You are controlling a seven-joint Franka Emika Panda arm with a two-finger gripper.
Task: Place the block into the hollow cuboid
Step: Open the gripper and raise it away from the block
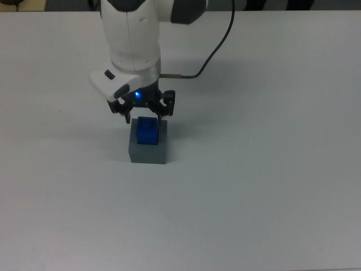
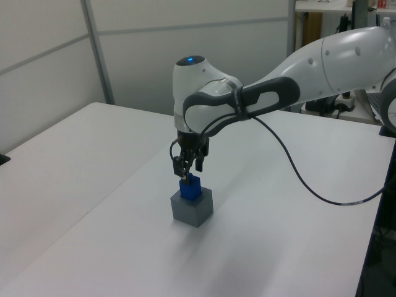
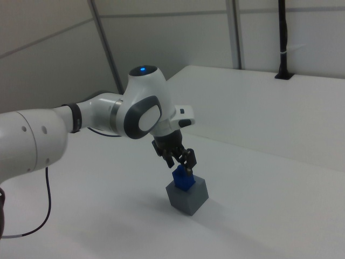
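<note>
Block, small matte blue cube [image 1: 148,131], is seated in grey hollow cuboid [image 1: 148,150] below opened, empty end effector [image 1: 144,113]; only withdrawal is judged left.

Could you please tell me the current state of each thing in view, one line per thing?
Blue block: upright, sitting in the grey box's recess, top sticking out above the rim, not gripped.
Grey box: upright on the table, recess filled by the blue block.
End effector: open, just above the blue block, holding nothing.
Table: white, carrying the grey box.
</note>
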